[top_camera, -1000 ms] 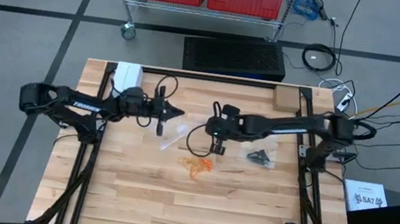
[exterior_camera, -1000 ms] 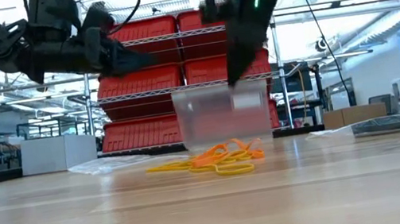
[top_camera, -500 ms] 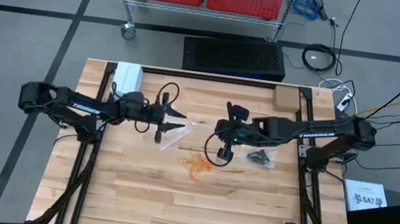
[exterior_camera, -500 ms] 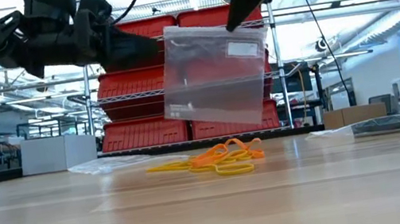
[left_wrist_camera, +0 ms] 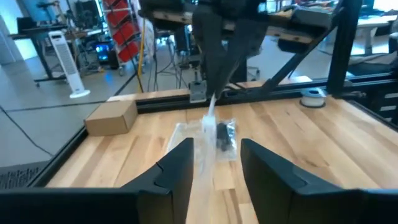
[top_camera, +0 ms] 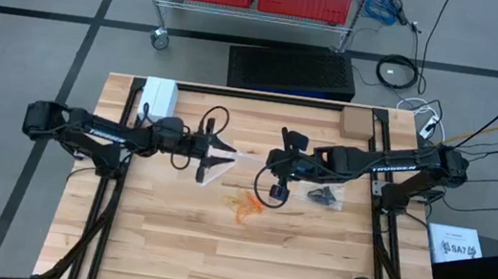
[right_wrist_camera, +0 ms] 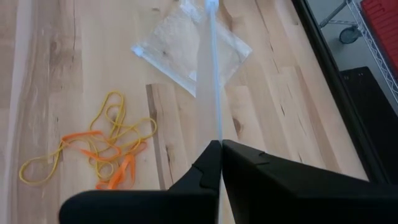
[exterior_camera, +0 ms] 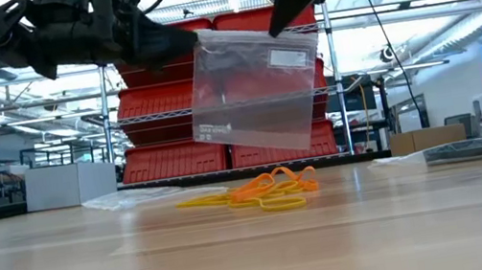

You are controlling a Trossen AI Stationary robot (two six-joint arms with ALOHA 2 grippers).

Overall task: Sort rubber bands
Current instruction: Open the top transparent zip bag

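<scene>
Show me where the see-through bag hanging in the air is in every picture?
High view: the clear bag is mid-table, between the two arms.
Low view: it hangs above the table, centre, over the rubber bands.
Left wrist view: seen edge-on, a thin strip past the fingers.
Right wrist view: edge-on again, a pale strip rising from the shut jaws.
Shared landmark: the orange and yellow rubber bands, in all but the left wrist view.

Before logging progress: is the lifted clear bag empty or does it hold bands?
Apparently empty: the clear bag hangs see-through from the right gripper, while the rubber bands lie on the table.
</scene>
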